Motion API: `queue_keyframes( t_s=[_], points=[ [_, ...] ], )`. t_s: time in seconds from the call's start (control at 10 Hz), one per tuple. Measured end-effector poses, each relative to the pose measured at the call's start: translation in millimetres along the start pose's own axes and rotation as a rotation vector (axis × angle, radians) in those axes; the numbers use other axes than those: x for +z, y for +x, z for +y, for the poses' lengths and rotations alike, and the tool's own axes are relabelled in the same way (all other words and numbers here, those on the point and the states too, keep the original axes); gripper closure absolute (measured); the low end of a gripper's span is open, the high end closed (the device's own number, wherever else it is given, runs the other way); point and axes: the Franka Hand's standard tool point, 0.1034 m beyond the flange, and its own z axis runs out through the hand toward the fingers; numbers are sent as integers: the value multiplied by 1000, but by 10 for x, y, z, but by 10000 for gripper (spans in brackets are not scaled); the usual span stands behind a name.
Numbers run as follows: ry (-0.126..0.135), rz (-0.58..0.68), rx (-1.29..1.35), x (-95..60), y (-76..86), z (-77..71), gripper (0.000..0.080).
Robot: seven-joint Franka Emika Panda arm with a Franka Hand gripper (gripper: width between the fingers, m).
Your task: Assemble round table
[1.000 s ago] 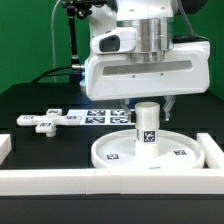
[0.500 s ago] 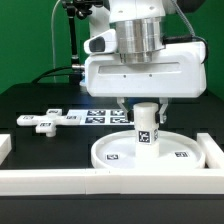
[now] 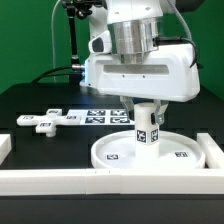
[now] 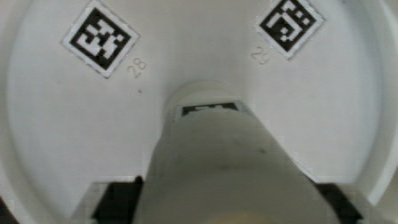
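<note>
The large rimmed round disc (image 3: 112, 156) lies flat on the black table near the front wall. The short cylinder leg (image 3: 148, 126) stands upright at its middle, tag facing the camera. My gripper (image 3: 147, 106) comes down from above and is shut on the leg's upper end. In the wrist view the leg (image 4: 222, 150) fills the space between the dark finger pads (image 4: 118, 200), which touch its sides, and my gripper (image 4: 226, 202) looks down on the tagged disc (image 4: 196, 50). The cross-shaped foot piece (image 3: 45, 121) lies loose at the exterior view's left.
The marker board (image 3: 104, 117) lies flat behind the disc, partly hidden by the arm. A white rectangular border wall (image 3: 100, 183) runs along the front, with raised ends at both sides. Green backdrop and cables stand behind.
The gripper hand has turned about its vertical axis, with the leg held in it. The disc has turned slightly, and the foot piece has not moved.
</note>
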Motion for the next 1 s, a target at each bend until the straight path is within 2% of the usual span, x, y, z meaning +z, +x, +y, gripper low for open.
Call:
queue_keyframes(
  t_s=[0.2,0.5,0.6,0.9,1.0],
  points=[
    [5,-7,138,2,-4,2,389],
    [34,-50,495,9,-15,3,389],
    [34,-50,580,10,-21,-6,389],
    [42,-63,717,9,-14,-8,389],
    [54,-70,780,8,-4,2,389]
  ],
)
